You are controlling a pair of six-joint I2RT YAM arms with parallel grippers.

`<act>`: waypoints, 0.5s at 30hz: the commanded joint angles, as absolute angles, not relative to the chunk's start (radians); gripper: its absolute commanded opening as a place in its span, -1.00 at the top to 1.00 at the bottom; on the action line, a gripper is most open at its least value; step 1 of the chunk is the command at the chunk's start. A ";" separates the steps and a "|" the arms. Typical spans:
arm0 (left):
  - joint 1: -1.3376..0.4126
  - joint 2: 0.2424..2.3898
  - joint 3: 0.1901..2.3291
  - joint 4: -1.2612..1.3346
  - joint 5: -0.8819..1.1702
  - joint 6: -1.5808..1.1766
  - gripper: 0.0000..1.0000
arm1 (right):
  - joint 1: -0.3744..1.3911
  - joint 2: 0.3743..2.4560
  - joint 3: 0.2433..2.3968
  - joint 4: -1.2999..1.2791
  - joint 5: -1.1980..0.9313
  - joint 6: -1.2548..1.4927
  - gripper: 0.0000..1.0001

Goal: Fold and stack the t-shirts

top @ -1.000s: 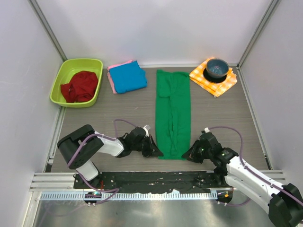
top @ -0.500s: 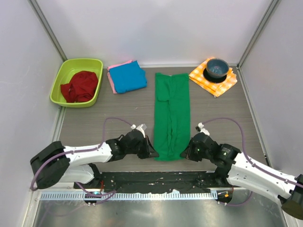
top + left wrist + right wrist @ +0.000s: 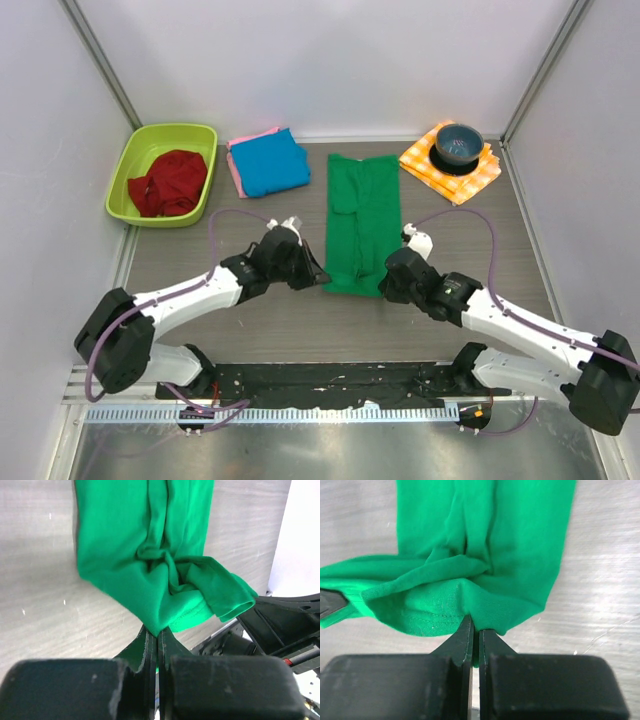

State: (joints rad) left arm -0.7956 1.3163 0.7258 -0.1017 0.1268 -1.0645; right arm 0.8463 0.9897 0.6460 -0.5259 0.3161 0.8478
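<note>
The green t-shirt (image 3: 362, 215) lies as a long narrow strip down the middle of the table, its near end lifted and doubled back. My left gripper (image 3: 318, 276) is shut on the near left corner of that hem (image 3: 150, 615). My right gripper (image 3: 385, 282) is shut on the near right corner (image 3: 485, 612). Both hold the cloth just above the table, with the hem sagging between them. A folded blue t-shirt (image 3: 268, 165) lies at the back left on top of a pink one (image 3: 234, 172), of which only an edge shows.
A lime green tub (image 3: 163, 173) with a crumpled red cloth (image 3: 168, 183) stands at the back left. At the back right a dark bowl (image 3: 458, 145) sits on the orange-and-white checked cloth (image 3: 452, 165). Booth walls close in both sides and the back.
Both grippers have carried the shirt's near hem away from the front edge toward the back. The green strip now looks shorter, its near part folding over.
</note>
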 commanded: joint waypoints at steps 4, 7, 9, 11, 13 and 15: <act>-0.706 1.474 0.911 -0.077 0.199 -0.968 1.00 | 0.666 1.055 0.707 -0.376 0.376 0.677 0.98; -0.693 1.546 0.952 -0.025 0.230 -0.979 1.00 | 0.614 1.090 0.724 -0.336 0.358 0.638 0.98; -0.690 1.577 0.994 -0.018 0.241 -0.977 1.00 | 0.574 1.107 0.736 -0.322 0.338 0.623 0.99; -0.689 1.621 1.017 -0.009 0.247 -0.980 1.00 | 0.540 1.140 0.747 -0.284 0.310 0.603 0.98; -0.681 1.663 1.046 -0.011 0.253 -0.979 1.00 | 0.497 1.172 0.759 -0.255 0.272 0.589 0.98; -0.669 1.689 1.074 -0.006 0.253 -0.979 1.00 | 0.473 1.224 0.781 -0.232 0.241 0.571 0.98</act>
